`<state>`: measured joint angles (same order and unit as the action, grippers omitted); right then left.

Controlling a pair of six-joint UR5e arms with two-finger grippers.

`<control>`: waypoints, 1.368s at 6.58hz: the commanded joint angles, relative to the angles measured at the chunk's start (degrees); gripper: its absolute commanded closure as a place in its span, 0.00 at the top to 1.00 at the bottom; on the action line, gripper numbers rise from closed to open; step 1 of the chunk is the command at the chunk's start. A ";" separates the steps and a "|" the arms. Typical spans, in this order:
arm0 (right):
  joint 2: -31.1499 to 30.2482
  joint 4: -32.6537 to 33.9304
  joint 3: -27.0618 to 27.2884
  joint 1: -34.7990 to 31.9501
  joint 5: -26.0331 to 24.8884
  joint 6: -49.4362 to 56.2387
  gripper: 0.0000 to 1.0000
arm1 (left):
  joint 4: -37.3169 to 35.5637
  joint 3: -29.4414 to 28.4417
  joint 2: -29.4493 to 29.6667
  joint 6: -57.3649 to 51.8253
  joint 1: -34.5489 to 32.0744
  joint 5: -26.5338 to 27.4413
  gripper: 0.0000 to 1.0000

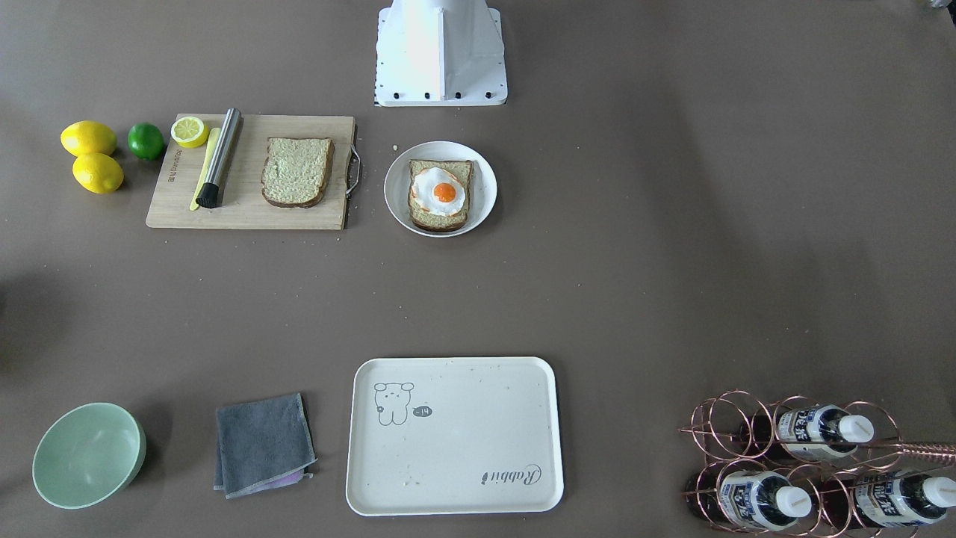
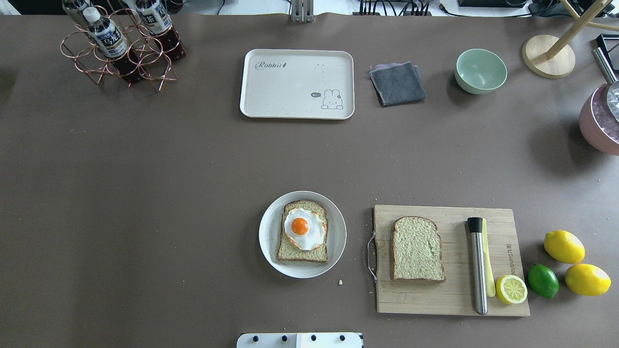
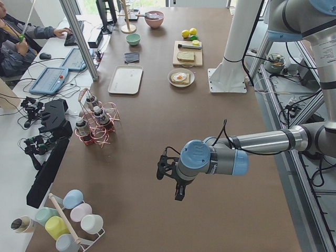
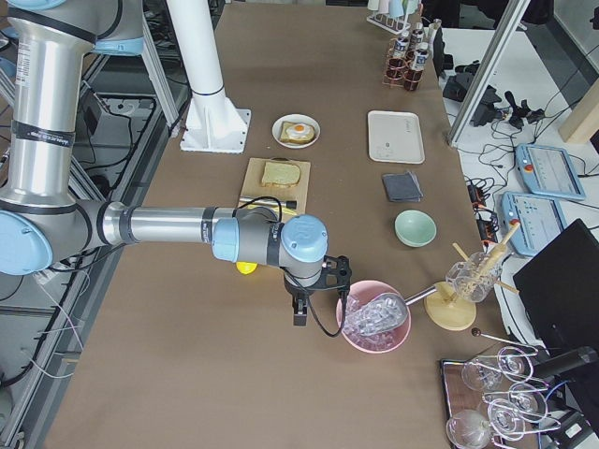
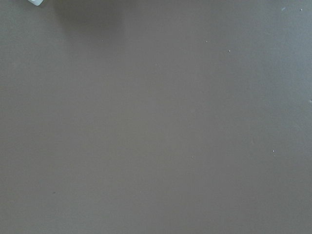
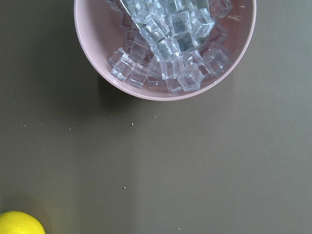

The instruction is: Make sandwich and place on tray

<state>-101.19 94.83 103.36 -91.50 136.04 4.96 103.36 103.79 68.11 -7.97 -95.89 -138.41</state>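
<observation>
Half built: greenish-tan bread slice [image 2: 290, 251] under white-and-orange fried egg [image 2: 303, 228] on round white plate [image 2: 338, 241], mid robot-side bench [image 2: 145, 193] edge. Second crusted slice [image 2: 417, 249] on wooden cutting board [image 2: 449, 295], unstacked. Cream rectangular tray [image 2: 295, 84], far edge, holds nothing yet. Left fingers [image 3: 179, 193], right fingers [image 4: 299, 316]: both spread wide.

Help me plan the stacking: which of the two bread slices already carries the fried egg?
The tan square bread slice on the round white plate: a white-and-orange fried egg lies on it. The other slice, on the wooden cutting board, is bare.
</observation>
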 commanded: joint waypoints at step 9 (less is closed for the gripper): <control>-0.59 0.00 0.44 0.09 0.19 -0.04 1.00 | 0.35 -0.17 -0.44 1.46 0.44 -0.10 0.98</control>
<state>-101.56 94.88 103.70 -91.41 136.22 4.96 103.69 103.56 67.64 -6.86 -95.56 -138.52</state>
